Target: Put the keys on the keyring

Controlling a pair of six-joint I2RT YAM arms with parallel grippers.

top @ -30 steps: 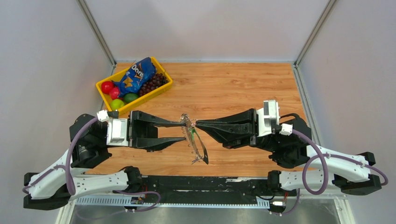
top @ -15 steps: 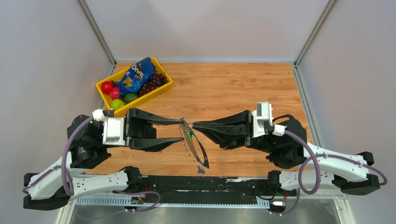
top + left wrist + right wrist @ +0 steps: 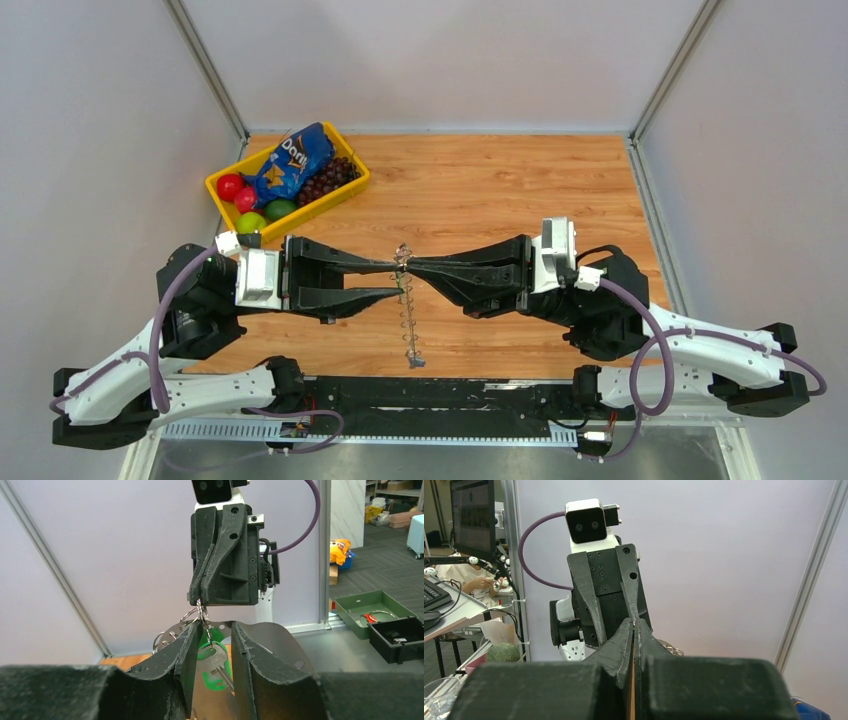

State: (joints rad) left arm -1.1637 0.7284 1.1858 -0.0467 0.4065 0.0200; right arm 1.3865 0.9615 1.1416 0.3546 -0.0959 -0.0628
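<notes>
Right gripper (image 3: 409, 266) pinched shut on the top of the keyring (image 3: 409, 325), which hangs edge-on over the counter (image 3: 480, 190); keys (image 3: 212, 654) with green tag dangle just below the pinch. Left gripper (image 3: 397, 278) open, jaws straddling the keyring's upper part, holding nothing. Risk: closing left may twist the free-hanging keyring, missing the keys or dislodging that thin pinch.

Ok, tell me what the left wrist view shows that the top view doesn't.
Left wrist only: the keys and their green tag, hanging between the fingers of the open left gripper. Top only: the yellow bin of snacks and fruit, and the keyring hanging edge-on with its fringe. Both: the right gripper pinched shut on the keyring's top, tip to tip with the left gripper.
</notes>
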